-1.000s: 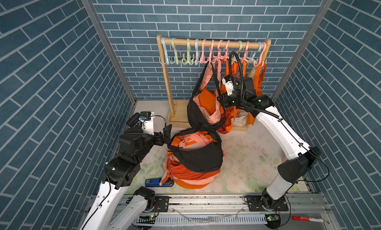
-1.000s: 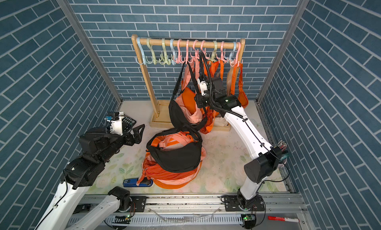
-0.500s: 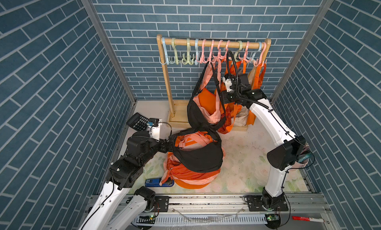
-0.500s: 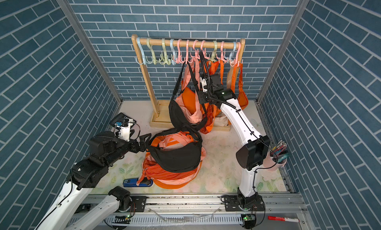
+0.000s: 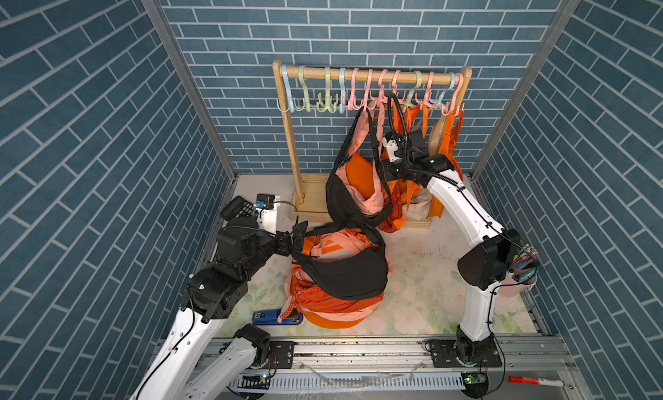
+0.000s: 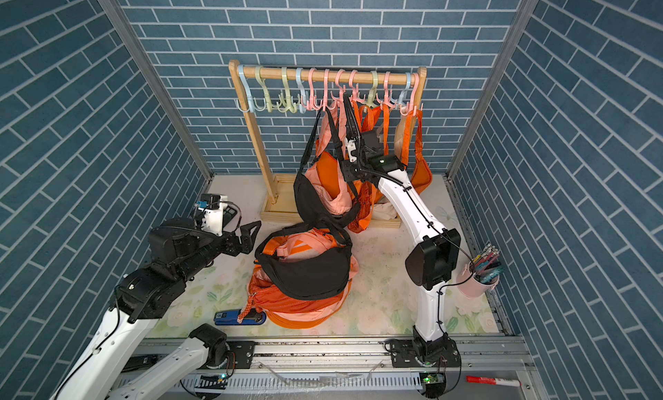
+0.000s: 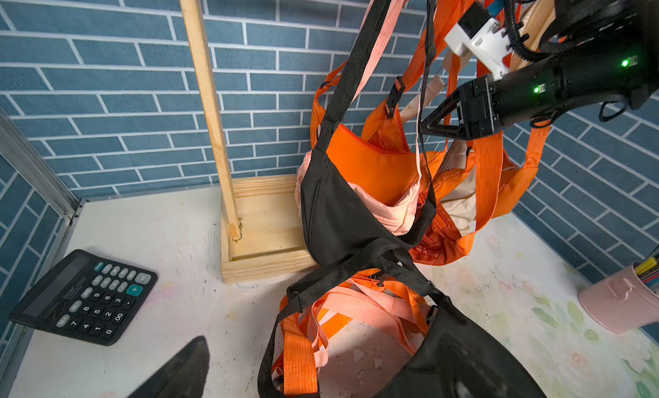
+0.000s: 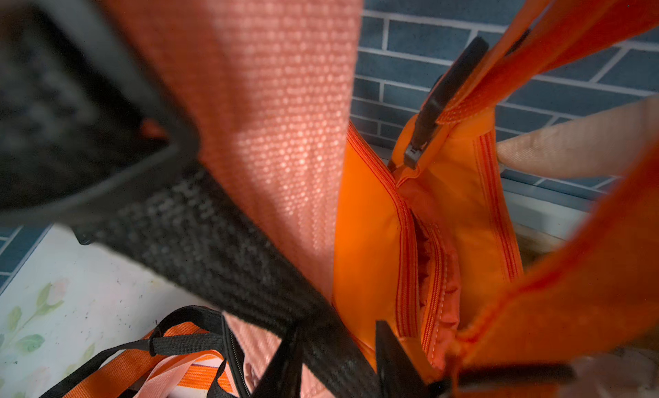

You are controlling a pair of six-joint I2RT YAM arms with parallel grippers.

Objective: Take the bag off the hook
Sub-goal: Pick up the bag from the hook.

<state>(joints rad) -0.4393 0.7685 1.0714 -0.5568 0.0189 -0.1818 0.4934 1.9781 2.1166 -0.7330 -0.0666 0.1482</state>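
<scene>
up at the far end of the floral-print table mat [image 5: 423, 290] stands a light wooden clothes rack [image 5: 291, 147], its rail strung with pastel plastic hooks [image 5: 327, 88]. the black fabric crossbody bag [image 5: 341, 197] hangs from the pink ones near the middle of the rail by its black webbing strap [image 6: 311, 140]. its pouch hangs low, close above the rack's base, with peach and orange bags [image 5: 362, 176] hanging right behind it and more orange ones to the right.

the right gripper [image 6: 346, 170] sits high among those hanging straps, just right of the black bag. in the right wrist view its jaws stand partly apart with the black strap running down between them; whether they press on it i cannot tell.

the left gripper [image 6: 253, 237] is low at the left of the table, jaws wide apart and holding nothing. its tips are just beside a heap of loose bags [image 5: 323, 305] in the middle of the mat, where a second black bag [image 5: 344, 276] lies on top of orange and peach ones.

a black desk calculator [image 7: 85, 296] lies at the far left, a blue stapler [image 5: 269, 317] at the heap's near left edge, and a pink cup of pens [image 6: 477, 283] stands at the right.
</scene>
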